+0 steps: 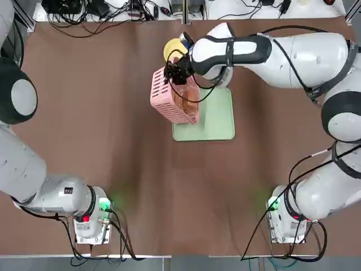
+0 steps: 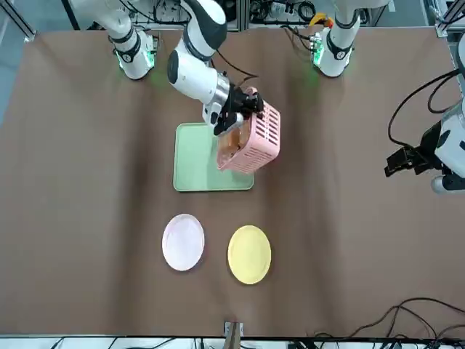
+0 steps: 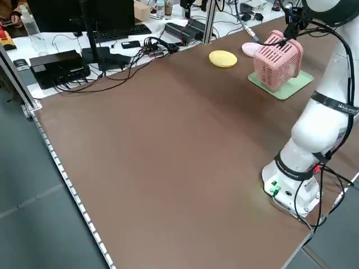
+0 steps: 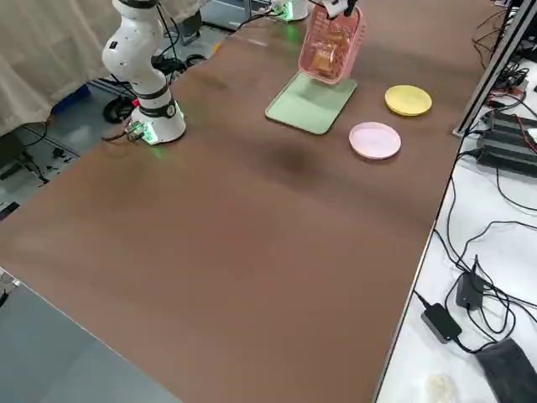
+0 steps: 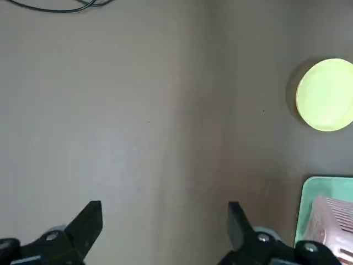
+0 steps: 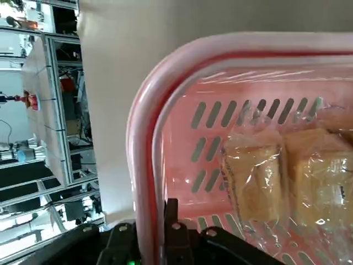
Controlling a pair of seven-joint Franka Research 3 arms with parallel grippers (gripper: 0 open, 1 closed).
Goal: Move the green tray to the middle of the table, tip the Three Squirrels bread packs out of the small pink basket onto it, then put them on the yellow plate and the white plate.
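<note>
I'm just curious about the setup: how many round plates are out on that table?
2. The yellow plate and the white plate lie side by side, apart, on the table, beyond the green tray from the robot. In the top view the right arm hides the white one.

On the tabletop [image 2: 87, 218] there is one green tray [image 2: 195, 166], and above it one small pink basket [image 2: 254, 142] is lifted and tilted. Inside the basket, the right wrist view shows two bread packs [image 6: 255, 176] clearly; whether more are there I cannot tell, because the basket wall hides the rest. There are two small round plates: one yellow plate [image 2: 249, 253] and one white plate [image 2: 183, 242]. Two robot arms are present, each with one claw: the right claw [image 2: 227, 116] and the left claw [image 5: 164, 221].
</note>
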